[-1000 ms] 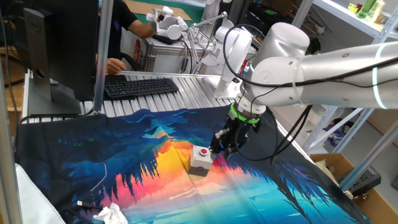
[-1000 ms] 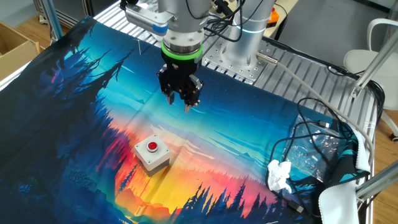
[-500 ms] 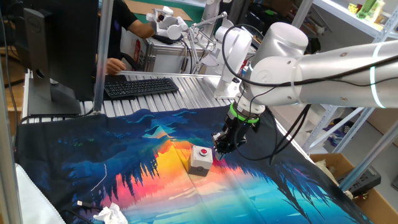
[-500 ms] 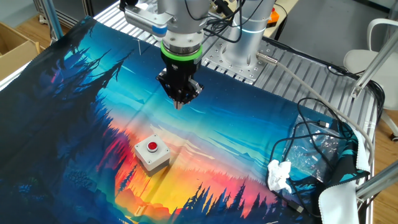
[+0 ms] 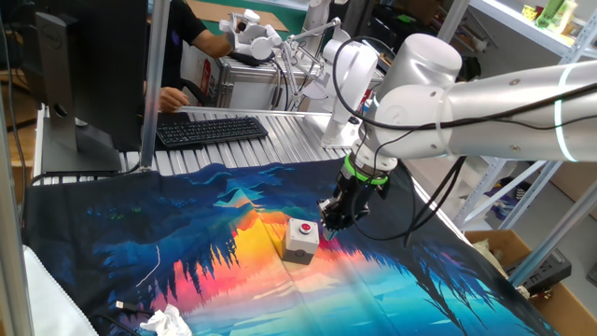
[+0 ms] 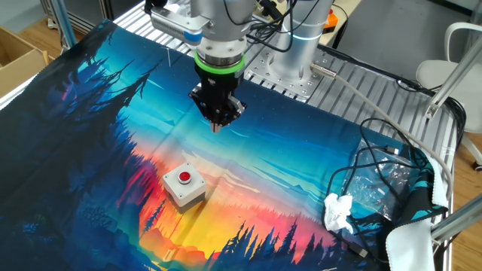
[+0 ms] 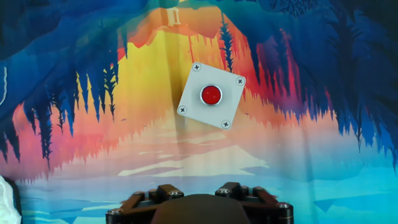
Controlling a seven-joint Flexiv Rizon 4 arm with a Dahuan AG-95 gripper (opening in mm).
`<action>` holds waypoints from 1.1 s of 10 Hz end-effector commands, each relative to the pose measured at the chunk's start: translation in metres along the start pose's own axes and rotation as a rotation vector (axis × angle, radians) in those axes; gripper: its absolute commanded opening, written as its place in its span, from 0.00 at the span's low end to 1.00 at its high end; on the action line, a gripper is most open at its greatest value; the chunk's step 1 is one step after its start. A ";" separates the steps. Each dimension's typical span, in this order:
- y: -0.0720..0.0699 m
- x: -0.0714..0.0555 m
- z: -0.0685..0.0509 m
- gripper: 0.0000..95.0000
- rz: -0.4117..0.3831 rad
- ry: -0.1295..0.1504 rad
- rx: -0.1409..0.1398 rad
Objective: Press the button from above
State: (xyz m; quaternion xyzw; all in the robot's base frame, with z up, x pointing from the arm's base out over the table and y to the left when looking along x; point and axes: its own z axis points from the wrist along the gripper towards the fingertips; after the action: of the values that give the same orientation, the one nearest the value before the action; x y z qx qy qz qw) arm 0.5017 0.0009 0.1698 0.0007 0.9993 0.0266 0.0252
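The button (image 6: 184, 178) is a small round red cap on a light grey box (image 6: 187, 193) that sits on the colourful forest-print cloth (image 6: 90, 113). It also shows in one fixed view (image 5: 304, 228) and in the hand view (image 7: 211, 94), above centre. My gripper (image 6: 218, 126) hangs above the cloth, apart from the box, up and to the right of it in the other fixed view. In one fixed view the gripper (image 5: 328, 230) is just right of the box. The fingers are shut together to a point and hold nothing.
A crumpled white tissue (image 6: 339, 213) and a bundle of black cables (image 6: 384, 162) lie at the cloth's right side. A keyboard (image 5: 210, 130) and a monitor (image 5: 89, 75) stand behind the cloth, with a person's hand (image 5: 173, 95) at the keyboard.
The fingers were spread one second ago and have closed together. The gripper has held its place since half a second ago. The button box has not moved.
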 end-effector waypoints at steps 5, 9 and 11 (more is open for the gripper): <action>-0.004 -0.012 0.002 0.00 0.004 0.011 0.006; -0.007 -0.029 0.004 0.00 0.010 0.028 0.005; -0.008 -0.039 0.007 0.00 0.010 0.033 0.009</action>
State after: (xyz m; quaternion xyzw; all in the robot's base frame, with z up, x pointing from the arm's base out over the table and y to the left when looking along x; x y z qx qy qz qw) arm 0.5393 -0.0079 0.1644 0.0054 0.9997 0.0207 0.0086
